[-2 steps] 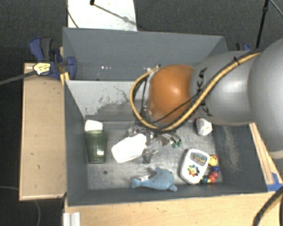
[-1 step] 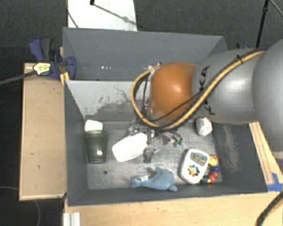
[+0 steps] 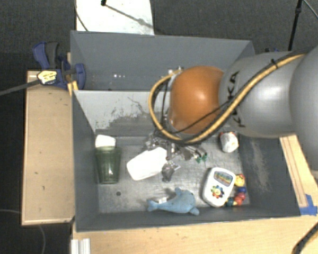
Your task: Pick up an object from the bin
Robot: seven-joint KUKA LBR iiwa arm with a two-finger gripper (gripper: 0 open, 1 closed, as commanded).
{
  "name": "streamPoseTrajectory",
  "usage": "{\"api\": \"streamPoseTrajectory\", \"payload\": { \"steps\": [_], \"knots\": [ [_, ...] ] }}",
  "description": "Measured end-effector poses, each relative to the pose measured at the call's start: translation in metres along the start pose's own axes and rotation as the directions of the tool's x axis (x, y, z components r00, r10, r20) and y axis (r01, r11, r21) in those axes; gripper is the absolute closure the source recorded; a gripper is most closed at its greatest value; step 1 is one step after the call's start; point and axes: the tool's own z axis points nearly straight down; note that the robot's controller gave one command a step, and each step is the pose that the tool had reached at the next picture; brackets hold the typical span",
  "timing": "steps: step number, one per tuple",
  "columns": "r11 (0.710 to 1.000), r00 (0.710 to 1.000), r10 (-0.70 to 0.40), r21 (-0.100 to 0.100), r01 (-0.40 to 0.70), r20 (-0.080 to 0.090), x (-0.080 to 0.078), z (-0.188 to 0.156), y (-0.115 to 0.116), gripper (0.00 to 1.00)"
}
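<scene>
the gripper (image 3: 170, 165) of the arm is seen low over the middle of the grey metal bin (image 3: 111, 107), beneath the rounded orange cover (image 3: 196, 97) on the wrist. it is placed at the right end of a white, rounded, oblong plastic piece (image 3: 143, 166), which lies tilted on the bin floor just left of centre. whether the two touch cannot be made out, and whether the gripper is released or clenched cannot be told.

a translucent green plastic cup (image 3: 107, 164) is stood upright at the left wall, with a small white block (image 3: 105, 141) just behind it. a blue whale-shaped soft toy (image 3: 176, 202) is laid near the front wall. a white toy phone with coloured buttons (image 3: 218, 187) is found to the front right, with small coloured balls (image 3: 238, 194) beside it. a small white and red object (image 3: 229, 142) is seen at the right.
</scene>
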Motion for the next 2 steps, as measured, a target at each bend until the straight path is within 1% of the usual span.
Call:
{"api": "streamPoseTrajectory", "payload": {
  "steps": [1,2],
  "knots": [
    [1.000,1.000,0.001,0.001,-0.001,0.003,-0.001,-0.015,0.000,1.00],
    [1.000,1.000,0.002,0.000,-0.002,0.000,0.000,-0.028,0.000,1.00]
  ]
}}
